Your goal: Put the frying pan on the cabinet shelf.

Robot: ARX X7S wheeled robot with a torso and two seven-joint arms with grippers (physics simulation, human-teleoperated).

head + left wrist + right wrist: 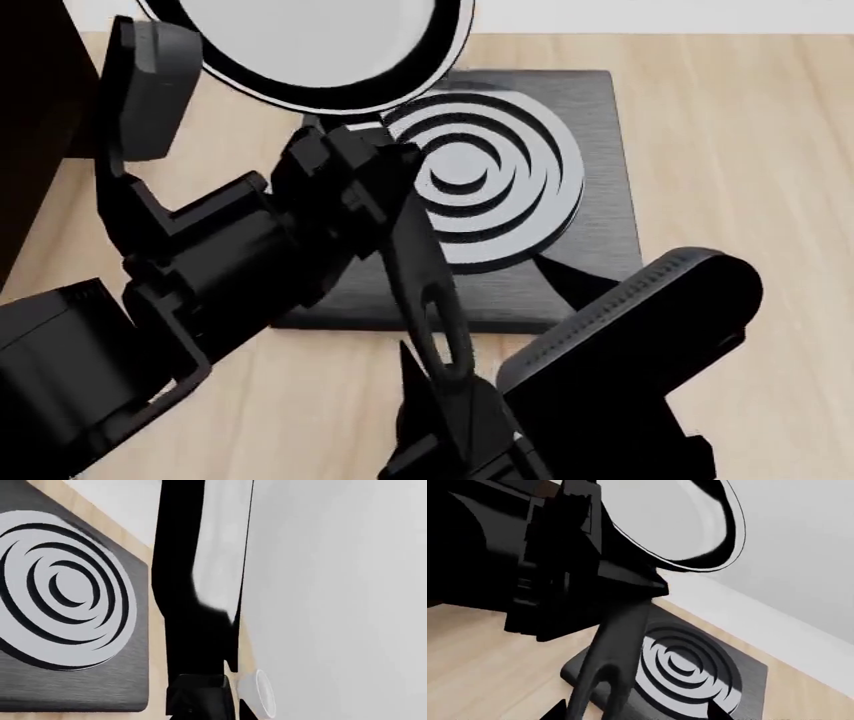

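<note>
The frying pan (320, 40), black with a pale grey inside, hangs tilted in the air above the square hob plate (594, 250). Its black handle (420, 270) slopes down towards me and ends in a loop. My left gripper (350, 165) is shut on the handle close to the pan; in the left wrist view the handle (190, 605) runs straight out from that gripper's fingers (197, 697). My right gripper (637, 712) is open, and the handle's loop end (594, 680) lies between its spread fingertips. The very dark cabinet (24, 150) shows only as a side wall at the far left; its shelf is out of view.
The hob plate (740, 680) with grey concentric rings lies on the light wooden surface (747, 150), directly below the pan. A pale wall with a white skirting (774, 630) stands behind it. A small white rounded thing (263, 697) shows beside the left fingers.
</note>
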